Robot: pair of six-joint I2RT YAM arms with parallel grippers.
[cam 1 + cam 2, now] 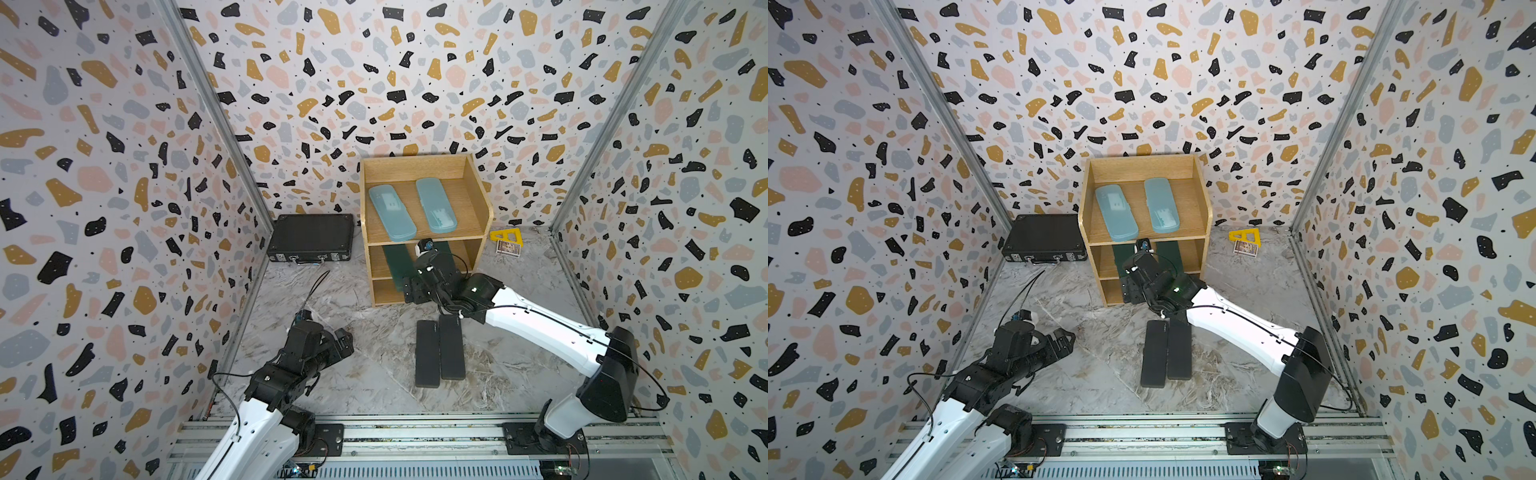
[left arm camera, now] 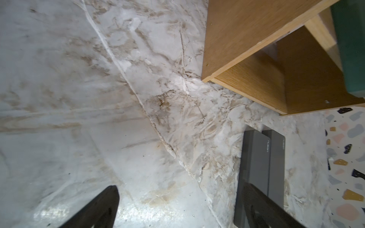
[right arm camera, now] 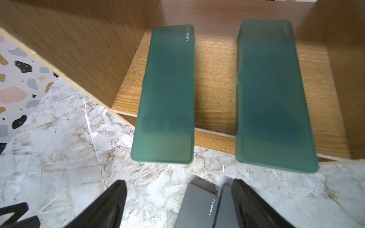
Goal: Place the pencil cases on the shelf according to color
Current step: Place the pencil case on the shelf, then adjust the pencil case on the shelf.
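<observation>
Both light-blue cases point(image 1: 392, 212) lie on the top tier of the shelf point(image 1: 478, 195) and both green cases point(image 3: 165, 94) on the middle tier, near ends jutting past its edge, so the green step looks done; the right hand point(image 3: 178, 183) hangs spread and empty just before them. The left hand point(image 2: 180, 187), likewise spread, hovers over the bench point(image 1: 353, 291) at near left. Next should come the black pair point(image 1: 427, 353), side by side on the bench before the shelf: pinch one across its width and slide it flat into the bottom tier.
</observation>
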